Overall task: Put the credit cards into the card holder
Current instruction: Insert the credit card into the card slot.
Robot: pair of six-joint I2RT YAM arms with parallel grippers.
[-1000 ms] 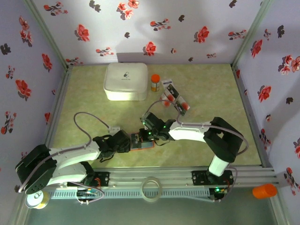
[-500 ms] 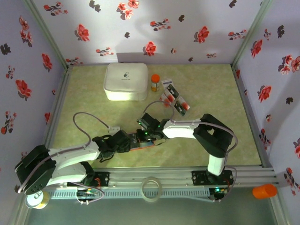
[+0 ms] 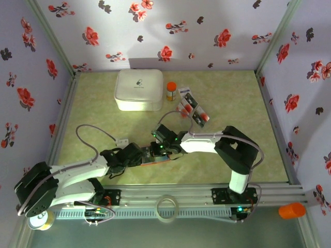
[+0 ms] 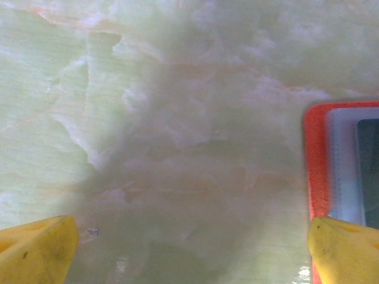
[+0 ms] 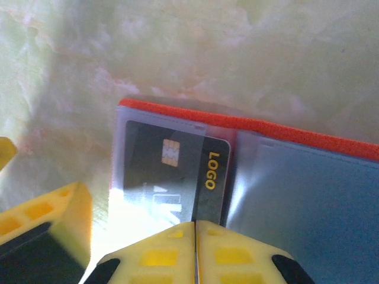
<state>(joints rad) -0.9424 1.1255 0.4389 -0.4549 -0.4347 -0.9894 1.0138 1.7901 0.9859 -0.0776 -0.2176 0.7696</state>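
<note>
**Item:** card holder [image 5: 249,127], orange-red, lying open on the green marbled table [image 3: 232,103] near its front edge, between the two arms. Its pale blue sleeves face up.

**Contents:** one dark card [image 5: 169,171] with a gold chip and "LOGO" print, mostly under the left sleeve's clear film.

**Right gripper** [image 5: 194,228]: fingers pressed together, tips at that card's near edge, nothing visibly pinched.

**Left gripper** [image 4: 189,251]: fingers wide apart, one tip at the holder's orange border, apparently steadying it.

**Loose cards** [image 3: 192,109]: a short row farther back, near an orange-capped bottle [image 3: 171,91] and a white box [image 3: 138,89].

**Step, as I judge it:** seating this card. The next move calls for nudging it fully home, then lifting clear to fetch another from the row.
</note>
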